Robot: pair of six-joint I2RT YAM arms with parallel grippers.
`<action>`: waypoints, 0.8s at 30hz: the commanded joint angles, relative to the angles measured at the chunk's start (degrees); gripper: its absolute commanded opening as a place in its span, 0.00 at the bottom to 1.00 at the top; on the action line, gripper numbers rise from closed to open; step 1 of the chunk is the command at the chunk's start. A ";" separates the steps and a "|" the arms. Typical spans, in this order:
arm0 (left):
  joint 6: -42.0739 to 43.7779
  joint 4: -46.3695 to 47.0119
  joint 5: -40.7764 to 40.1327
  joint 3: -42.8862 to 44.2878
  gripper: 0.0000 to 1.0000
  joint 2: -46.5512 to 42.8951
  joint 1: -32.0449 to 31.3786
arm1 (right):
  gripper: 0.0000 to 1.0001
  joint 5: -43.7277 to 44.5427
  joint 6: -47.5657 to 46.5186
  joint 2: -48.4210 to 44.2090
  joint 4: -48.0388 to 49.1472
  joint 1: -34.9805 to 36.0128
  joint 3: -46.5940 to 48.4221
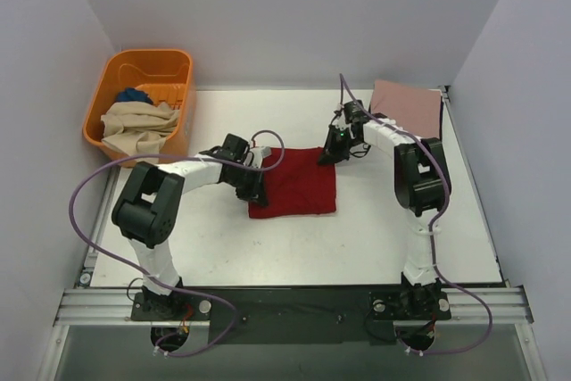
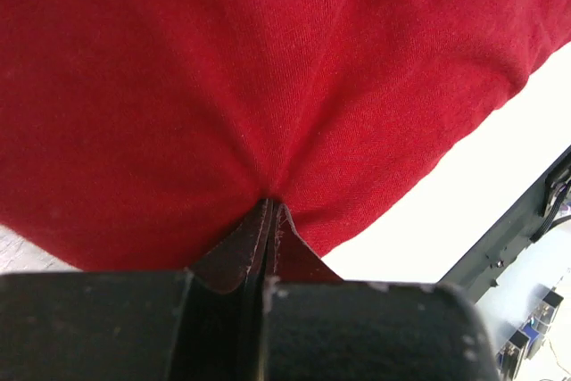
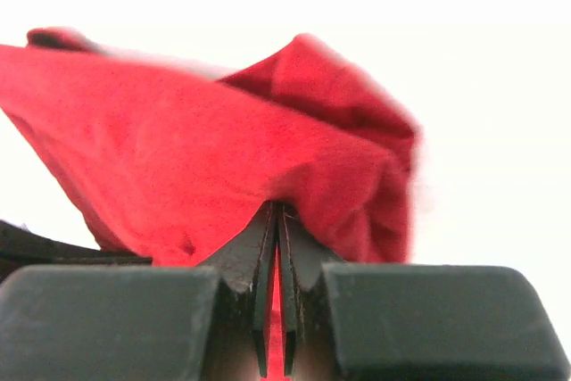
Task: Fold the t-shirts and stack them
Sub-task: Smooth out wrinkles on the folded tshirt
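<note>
Left pincer (image 1: 254, 188) and right pincer (image 1: 332, 155) clamped closed, arms outstretched.

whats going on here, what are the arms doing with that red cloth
Both arms are working on the dark red t-shirt lying on the table. The left claw is shut on its left edge, the right claw on its far right corner. A folded dusty pink t-shirt sits at the far right; the orange basket holds a beige t-shirt and a blue t-shirt.

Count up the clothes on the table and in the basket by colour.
Dark red t-shirt: 1
Dusty pink t-shirt: 1
Beige t-shirt: 1
Blue t-shirt, mostly hidden: 1
Total: 4
</note>
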 commanded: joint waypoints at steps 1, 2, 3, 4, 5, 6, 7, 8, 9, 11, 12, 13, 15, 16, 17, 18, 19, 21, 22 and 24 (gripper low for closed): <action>0.25 0.21 -6.90 -4.06 0.00 -0.74 1.78 | 0.00 2.91 -0.58 1.91 -1.49 -3.47 4.47; 0.16 0.29 -6.55 -4.60 0.00 -1.27 2.14 | 0.00 3.27 -0.94 3.83 -2.20 -3.92 6.65; -0.10 0.38 -6.12 -5.65 0.00 -1.71 2.66 | 0.00 3.53 -1.55 5.15 -4.03 -4.62 8.15; -0.19 0.64 -4.55 -6.01 0.00 -2.50 2.84 | 0.00 3.62 -1.73 7.08 -4.92 -4.89 10.60; -0.54 0.73 -3.92 -6.19 0.00 -2.85 2.93 | 0.00 3.97 -2.51 8.14 -6.67 -5.06 12.28; -0.54 0.82 -2.87 -6.01 0.00 -3.20 2.93 | 0.00 4.41 -2.78 9.37 -7.65 -5.07 14.99; -0.80 0.65 -2.34 -5.32 0.00 -3.21 2.93 | 0.00 5.11 -3.57 9.73 -9.40 -4.98 16.67; -0.80 -0.05 -1.72 -4.79 0.00 -3.38 2.93 | 0.00 5.81 -3.84 10.08 -10.11 -5.06 19.91; -0.63 -0.41 -0.76 -3.56 0.00 -3.56 2.93 | 0.00 6.17 -4.45 10.09 -11.60 -5.24 21.34; 0.16 -1.90 0.47 -1.10 0.00 -3.65 2.76 | 0.00 6.08 -4.89 9.39 -13.27 -5.86 25.29; 0.68 -3.21 0.83 0.91 0.00 -3.82 2.67 | 0.00 6.17 -5.33 8.08 -13.80 -6.20 26.52; 0.86 -3.75 1.44 1.71 0.00 -3.91 2.76 | 0.00 6.34 -5.68 7.02 -13.98 -6.21 26.80; 1.04 -4.80 4.59 5.05 0.00 -4.09 2.76 | 0.00 6.43 -6.47 3.42 -14.34 -6.12 25.75; 1.13 -5.76 5.48 7.24 0.00 -4.26 2.76 | 0.00 6.26 -7.09 0.10 -14.25 -5.69 23.40; 1.22 -6.29 7.84 8.74 0.00 -4.18 2.84 | 0.00 6.17 -7.61 -1.50 -14.25 -5.33 22.24; 1.39 -6.73 8.99 11.71 0.00 -4.17 2.93 | 0.00 6.69 -8.66 -5.17 -14.16 -4.02 18.84; 1.39 -6.65 10.66 12.87 0.01 -4.17 3.37 | 0.00 7.22 -9.11 -6.86 -14.16 -3.32 17.06; -0.18 -4.55 13.03 15.51 0.02 -3.91 5.30 | 0.00 7.93 -9.20 -12.74 -12.85 -1.03 10.47; -1.76 -1.84 13.74 16.39 0.02 -3.39 7.13 | 0.00 7.40 -8.07 -15.81 -10.58 0.72 4.97; -2.30 0.72 12.27 17.71 0.03 -1.46 9.07 | 0.00 5.39 -5.96 -19.68 -6.98 3.27 -2.77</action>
